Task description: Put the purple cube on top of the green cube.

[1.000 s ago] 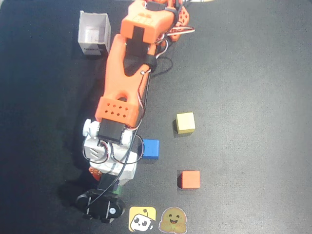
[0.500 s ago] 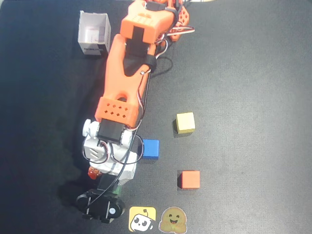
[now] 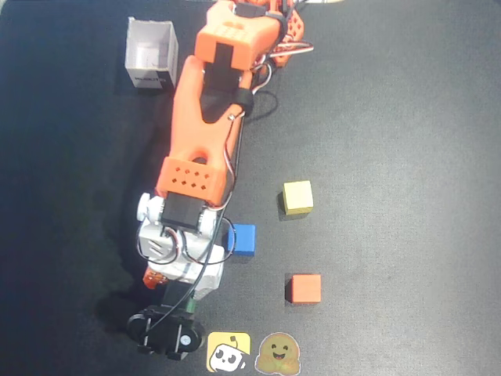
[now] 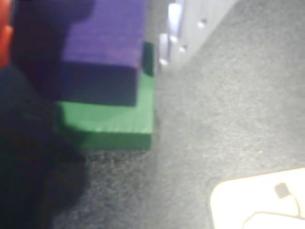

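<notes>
In the wrist view the purple cube (image 4: 105, 38) rests on the green cube (image 4: 114, 124), shifted up and left so a strip of green top shows below it and to its right. My gripper (image 4: 88, 36) straddles the purple cube. The orange finger (image 4: 5, 38) sits at the left edge, and the white finger (image 4: 174, 28) stands a narrow gap off the cube's right face, so the jaws look open. In the overhead view the white wrist (image 3: 176, 251) hides both cubes but for a strip of the green one.
On the dark mat lie a blue cube (image 3: 243, 239) just right of the wrist, a yellow cube (image 3: 297, 197) and an orange cube (image 3: 304, 288). A white box (image 3: 150, 55) stands at the upper left. Two stickers (image 3: 228, 352) (image 3: 279, 352) lie at the bottom edge.
In the overhead view the arm's forearm and wrist have shifted slightly down and to the right. The loose cubes have not moved.
</notes>
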Controlling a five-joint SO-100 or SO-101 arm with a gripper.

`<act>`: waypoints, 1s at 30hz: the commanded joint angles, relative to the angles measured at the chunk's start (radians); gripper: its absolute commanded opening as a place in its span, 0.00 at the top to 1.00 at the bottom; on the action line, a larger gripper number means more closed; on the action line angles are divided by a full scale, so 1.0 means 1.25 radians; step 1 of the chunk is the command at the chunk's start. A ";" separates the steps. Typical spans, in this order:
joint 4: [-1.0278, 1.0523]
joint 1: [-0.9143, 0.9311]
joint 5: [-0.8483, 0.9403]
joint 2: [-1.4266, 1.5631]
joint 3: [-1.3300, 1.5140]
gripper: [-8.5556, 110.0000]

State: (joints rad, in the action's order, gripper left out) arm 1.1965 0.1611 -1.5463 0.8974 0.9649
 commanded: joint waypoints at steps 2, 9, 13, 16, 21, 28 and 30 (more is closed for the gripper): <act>-0.001 -0.007 -0.009 0.064 -0.023 0.72; 0.005 -0.009 -0.004 0.101 -0.011 0.72; 0.005 -0.009 0.005 0.129 0.007 0.72; 0.005 -0.009 0.017 0.161 0.029 0.72; -0.001 -0.004 0.026 0.236 0.099 0.72; -0.056 0.005 0.040 0.448 0.347 0.74; -0.081 0.007 0.050 0.520 0.436 0.78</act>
State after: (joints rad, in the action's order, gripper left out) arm 1.1367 0.1595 -1.4987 1.3821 1.4021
